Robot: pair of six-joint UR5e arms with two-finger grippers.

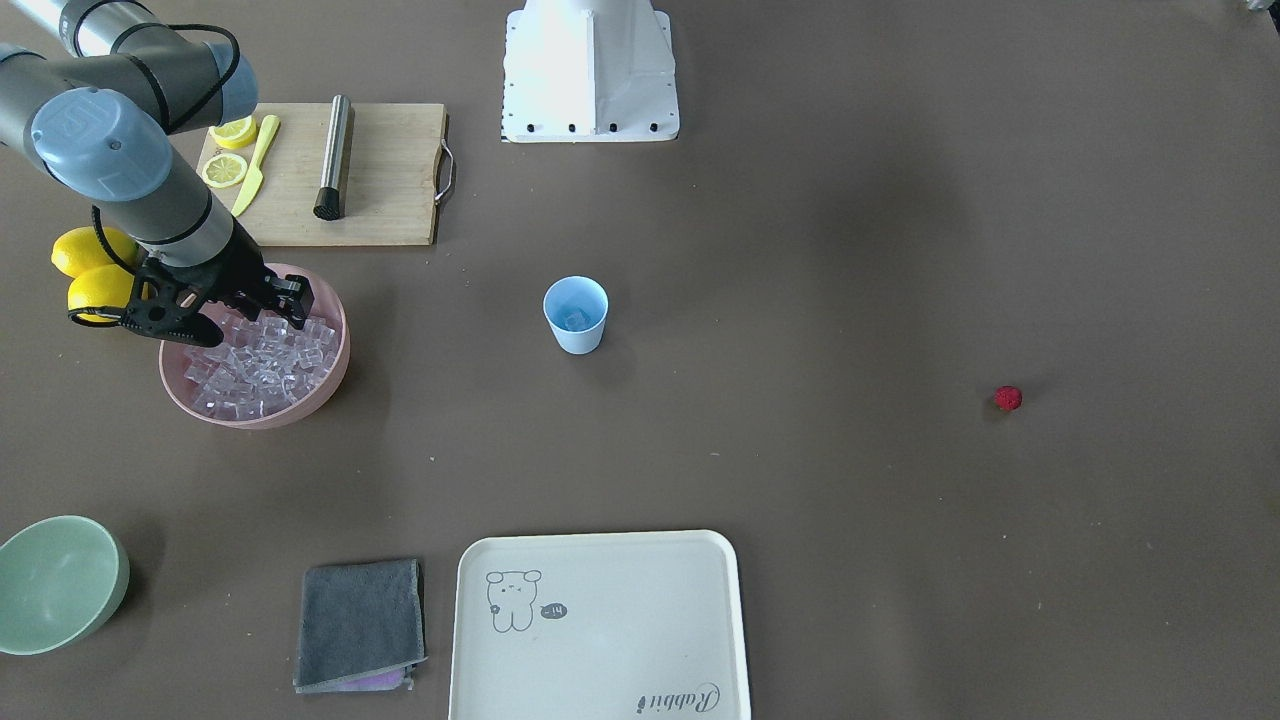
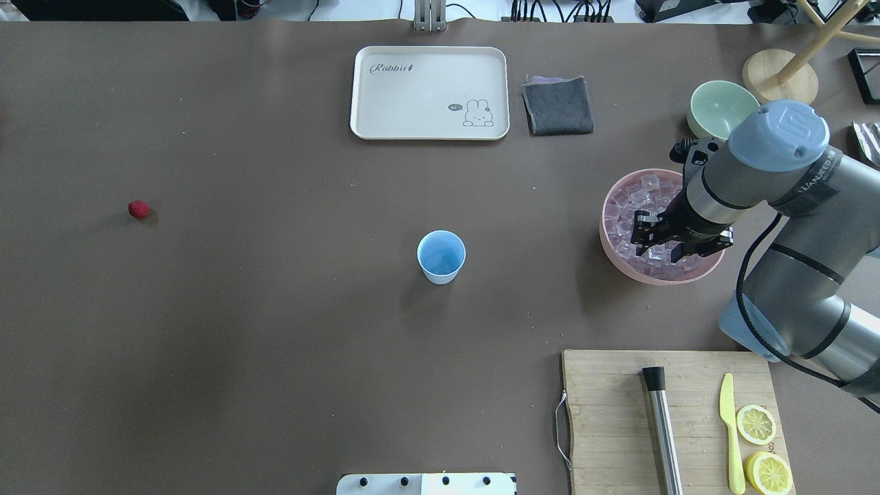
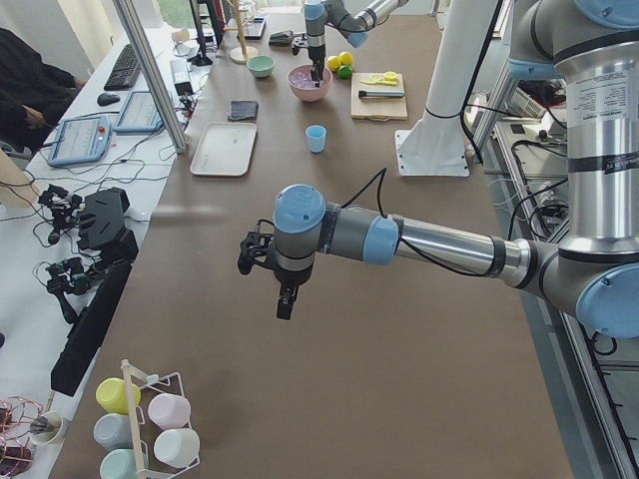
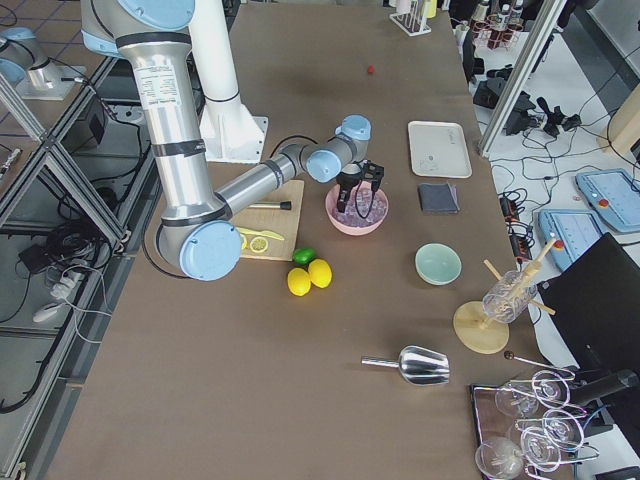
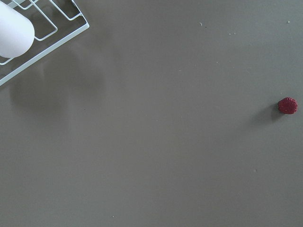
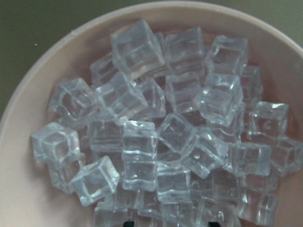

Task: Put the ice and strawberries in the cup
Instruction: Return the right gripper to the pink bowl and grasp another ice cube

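while the right gripper [image 2: 665,242] hangs low over the pink bowl [image 2: 660,277], i see its fingers apart: in the right wrist view two dark tips show at the bottom edge, wide of each other, with cubes between and around them. nothing is clamped that i can make out. the ice [image 6: 142,142] fills the bowl in a loose heap of clear cubes, and the bowl stands on the robot's right side of the table, near the wooden cutting board [image 2: 612,419].

the cup [image 2: 441,256] stands upright near the middle of the table, well apart from the bowl. in the front-facing view a pale shape lies at its bottom; it looks like a cube, but i cannot tell for sure.

the strawberry [image 2: 138,210] lies alone on the bare table far out on the robot's left side, well apart from the cup. the left wrist view has it at the right edge, with a wire rack [image 5: 52,44] in the top left corner.

the left gripper [image 3: 285,307] shows only in the left side view, pointing down above the table, and i cannot tell whether its fingers are apart or together.
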